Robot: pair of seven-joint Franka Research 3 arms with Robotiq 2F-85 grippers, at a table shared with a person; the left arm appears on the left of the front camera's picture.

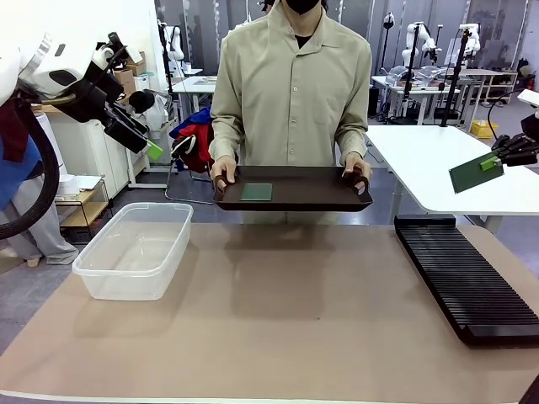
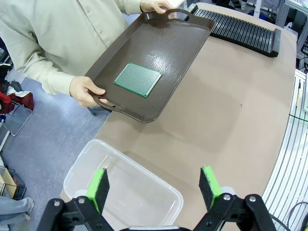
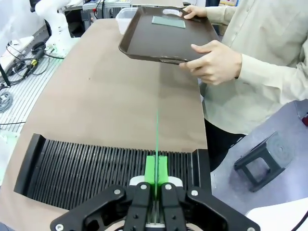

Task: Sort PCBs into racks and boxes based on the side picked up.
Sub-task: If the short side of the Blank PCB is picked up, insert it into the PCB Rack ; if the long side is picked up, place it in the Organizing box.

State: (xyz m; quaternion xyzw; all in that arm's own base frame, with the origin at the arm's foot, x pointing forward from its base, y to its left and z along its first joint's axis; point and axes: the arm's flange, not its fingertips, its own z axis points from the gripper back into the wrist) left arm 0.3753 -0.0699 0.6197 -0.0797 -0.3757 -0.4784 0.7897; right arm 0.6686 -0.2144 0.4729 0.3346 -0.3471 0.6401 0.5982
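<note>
Front view: on the worktop (image 1: 295, 320), one clear tub (image 1: 126, 282) is sitting at the left and one black slotted rack (image 1: 463, 278) is lying at the right. Over the tub, the left gripper (image 1: 154, 150) is hanging with its green pads (image 1: 157, 151) spread apart. Over the rack, the right gripper (image 1: 493, 162) is clamping the first green PCB (image 1: 472, 172) by one edge. Beyond, a person's two hands (image 1: 223, 175) are holding one dark brown tray (image 1: 312, 189) by its handles. The tray is carrying the second PCB (image 1: 257, 192), which is lying flat, left of centre.
</note>
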